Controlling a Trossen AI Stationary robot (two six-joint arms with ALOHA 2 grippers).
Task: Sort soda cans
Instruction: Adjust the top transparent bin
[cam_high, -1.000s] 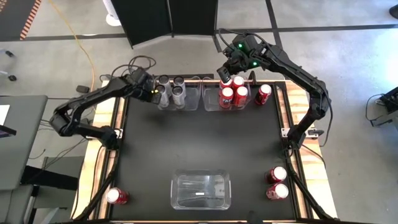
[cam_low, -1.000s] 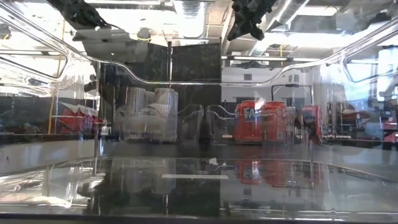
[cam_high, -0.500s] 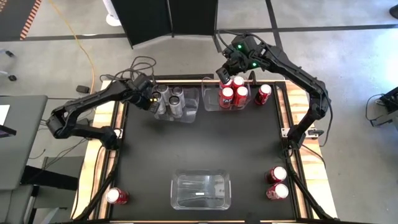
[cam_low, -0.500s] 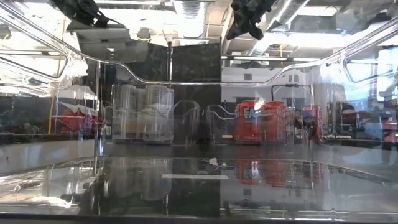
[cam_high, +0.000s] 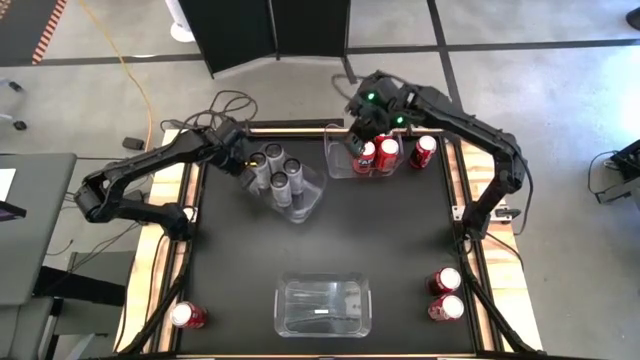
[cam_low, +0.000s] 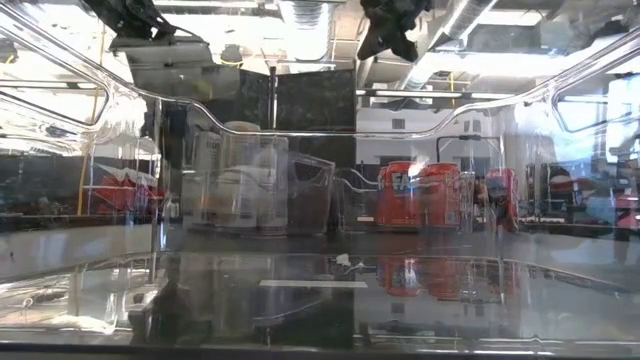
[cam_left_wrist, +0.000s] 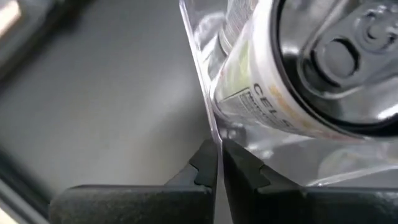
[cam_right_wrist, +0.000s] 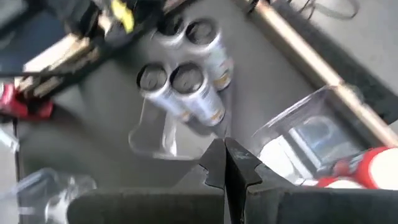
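A clear bin (cam_high: 300, 195) with several silver soda cans (cam_high: 278, 182) stands askew on the black mat at the far left. My left gripper (cam_high: 247, 160) is shut on its wall, and one silver can (cam_left_wrist: 311, 68) shows just behind that wall. A second clear bin (cam_high: 340, 160) at the far middle holds red soda cans (cam_high: 365, 155). My right gripper (cam_high: 356, 140) hangs shut well above it and holds nothing. One red can (cam_high: 425, 150) stands on the mat right of that bin. My left gripper pinches the thin clear wall (cam_left_wrist: 213, 134) of the silver cans' bin between its two fingers, one inside the bin and one outside. The fingers slant down from the table's far left. The bin stands with its cans upright.
An empty clear bin (cam_high: 322, 305) sits at the near middle. Two red cans (cam_high: 446, 294) stand at the near right and one (cam_high: 187, 316) at the near left corner. The middle of the mat is bare. Cables lie behind the far left edge.
My left gripper has rolled at the wrist, still shut on the bin wall. The silver cans' bin has turned about on the mat, its free end swinging toward the near right. My right gripper has drifted toward the near side over the red cans' bin.
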